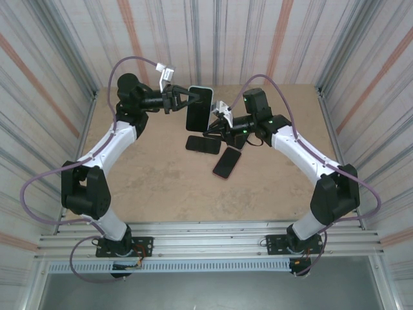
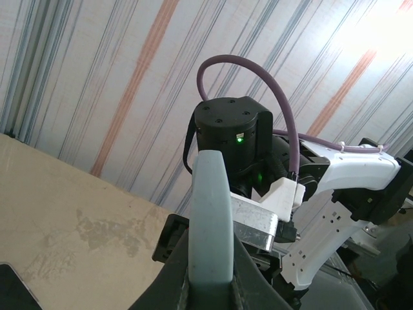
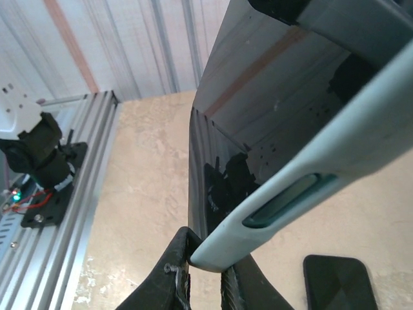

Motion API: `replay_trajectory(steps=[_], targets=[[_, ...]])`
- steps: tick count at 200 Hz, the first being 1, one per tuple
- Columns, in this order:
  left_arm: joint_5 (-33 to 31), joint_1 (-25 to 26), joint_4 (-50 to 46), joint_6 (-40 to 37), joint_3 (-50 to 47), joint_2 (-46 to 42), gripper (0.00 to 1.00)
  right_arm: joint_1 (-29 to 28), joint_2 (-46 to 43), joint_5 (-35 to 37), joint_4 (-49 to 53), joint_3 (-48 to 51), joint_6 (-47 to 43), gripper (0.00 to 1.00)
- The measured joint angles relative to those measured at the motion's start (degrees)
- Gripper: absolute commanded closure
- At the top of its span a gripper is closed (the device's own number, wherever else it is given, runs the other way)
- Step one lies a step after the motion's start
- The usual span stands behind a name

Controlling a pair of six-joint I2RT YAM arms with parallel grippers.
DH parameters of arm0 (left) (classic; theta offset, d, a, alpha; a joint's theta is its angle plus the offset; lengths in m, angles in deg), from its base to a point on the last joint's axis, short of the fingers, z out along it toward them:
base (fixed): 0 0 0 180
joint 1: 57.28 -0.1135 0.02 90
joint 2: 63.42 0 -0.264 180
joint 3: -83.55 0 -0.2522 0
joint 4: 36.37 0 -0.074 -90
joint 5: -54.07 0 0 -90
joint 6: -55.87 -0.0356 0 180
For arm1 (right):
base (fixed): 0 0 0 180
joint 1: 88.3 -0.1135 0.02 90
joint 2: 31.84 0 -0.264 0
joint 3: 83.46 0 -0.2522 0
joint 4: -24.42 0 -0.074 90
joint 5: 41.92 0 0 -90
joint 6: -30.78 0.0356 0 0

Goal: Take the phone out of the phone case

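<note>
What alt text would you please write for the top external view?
The left gripper and right gripper clamp a cased phone from opposite sides, raised above the tan table. Two dark phones lie flat below it.

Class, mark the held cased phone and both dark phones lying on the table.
cased phone [image 1: 199, 110]: top external view, middle of its screen.
far table phone [image 1: 203, 144]: top external view, centre of face.
near table phone [image 1: 227, 162]: top external view, centre of face.

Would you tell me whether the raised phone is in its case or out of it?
In: the rim of the pale case hugs the dark phone along the visible side; the other sides are hidden.
</note>
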Motion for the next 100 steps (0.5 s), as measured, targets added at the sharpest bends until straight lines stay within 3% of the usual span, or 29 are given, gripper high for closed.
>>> replay_trajectory(steps=[73,100], targets=[[-1.9,0.1,-0.2,3.6,0.0,-0.2,1.0,-1.7,-2.0,11.0,-2.7,1.5,-2.1,0.94],[-2.4,0.1,0.0,4.2,0.0,-0.2,1.0,-1.7,-2.0,11.1,-4.0,2.0,-1.2,0.86]])
